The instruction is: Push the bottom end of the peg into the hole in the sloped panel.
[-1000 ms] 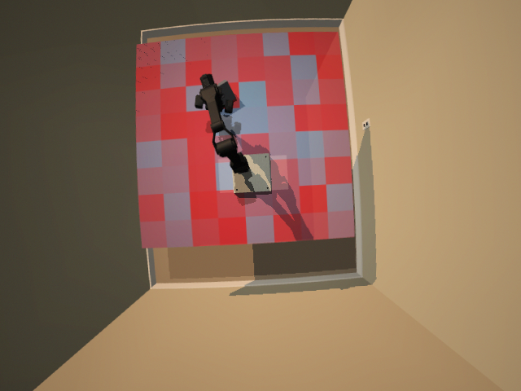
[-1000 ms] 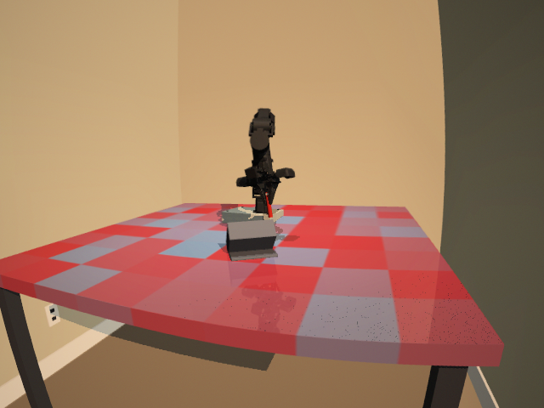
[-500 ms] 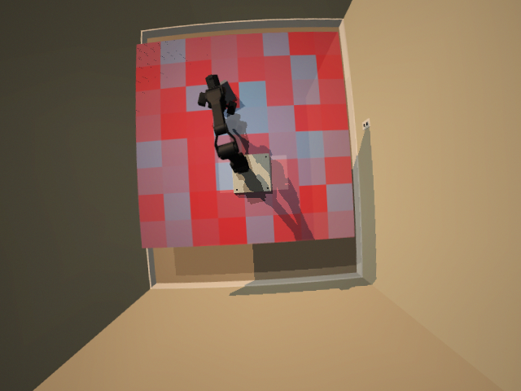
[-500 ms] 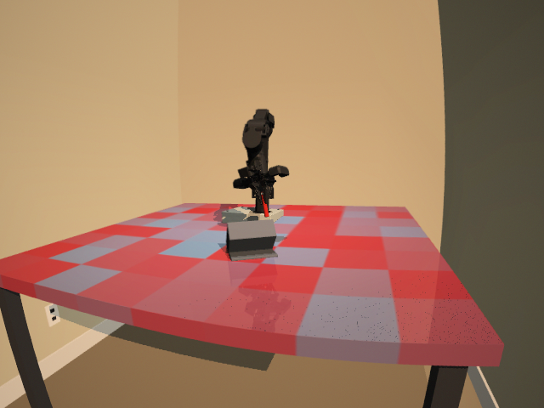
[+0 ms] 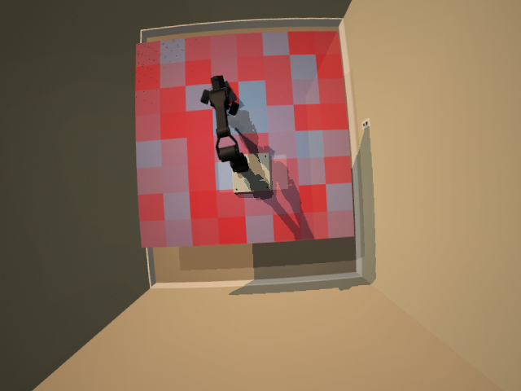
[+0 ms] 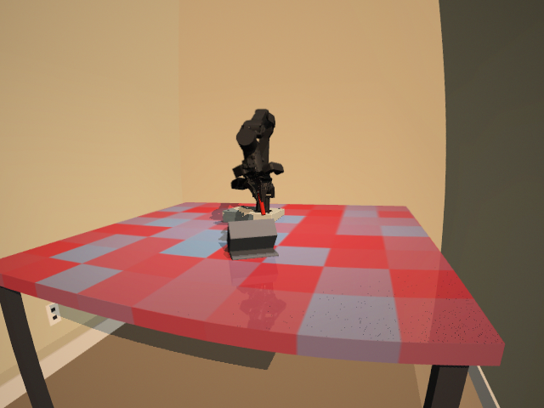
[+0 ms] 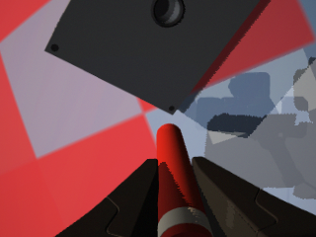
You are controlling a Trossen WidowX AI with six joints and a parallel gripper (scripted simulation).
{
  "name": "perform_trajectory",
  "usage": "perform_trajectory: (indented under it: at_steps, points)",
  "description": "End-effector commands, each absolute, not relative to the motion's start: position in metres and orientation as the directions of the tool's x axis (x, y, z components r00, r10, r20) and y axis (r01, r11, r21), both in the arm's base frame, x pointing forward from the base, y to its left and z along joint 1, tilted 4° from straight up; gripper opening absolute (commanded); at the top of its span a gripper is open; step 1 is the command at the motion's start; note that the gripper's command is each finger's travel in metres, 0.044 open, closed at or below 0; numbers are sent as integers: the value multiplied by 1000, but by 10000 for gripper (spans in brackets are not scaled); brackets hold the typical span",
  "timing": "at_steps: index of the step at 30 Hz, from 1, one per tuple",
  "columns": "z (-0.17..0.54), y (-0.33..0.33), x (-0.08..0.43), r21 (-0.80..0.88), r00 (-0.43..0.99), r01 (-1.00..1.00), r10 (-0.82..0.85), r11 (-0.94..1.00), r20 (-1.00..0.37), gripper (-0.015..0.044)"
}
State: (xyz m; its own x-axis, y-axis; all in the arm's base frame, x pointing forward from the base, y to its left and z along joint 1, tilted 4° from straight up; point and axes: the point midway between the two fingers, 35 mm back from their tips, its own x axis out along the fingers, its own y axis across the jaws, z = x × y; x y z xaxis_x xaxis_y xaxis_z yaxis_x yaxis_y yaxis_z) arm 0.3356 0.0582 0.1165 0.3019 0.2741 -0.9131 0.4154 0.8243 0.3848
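My gripper is shut on a round red peg with a pale band near the fingers. The peg is off the table and leans slightly in the exterior view. The dark grey sloped panel stands on the table. In the wrist view its round hole is at the top edge of the picture, beyond the peg's free end. The peg's end shows just short of the panel's near corner, outside the hole. In the top view the arm hides the peg and most of the panel.
The checkered table carries the robot's pale base plate, behind the panel in the exterior view. The black arm reaches out from the plate over the panel area. Arm shadows fall beside the panel.
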Motion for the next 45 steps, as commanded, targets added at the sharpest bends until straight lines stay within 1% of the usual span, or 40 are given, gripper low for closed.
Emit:
perform_trajectory:
  at_steps: [1,41,45]
  points:
    - [118,55,334,409,324,431,285,804,-902,0]
    - [124,18,334,599,528,533,319,597,-787,0]
    - [123,18,336,603,533,534,318,593,-784,0]
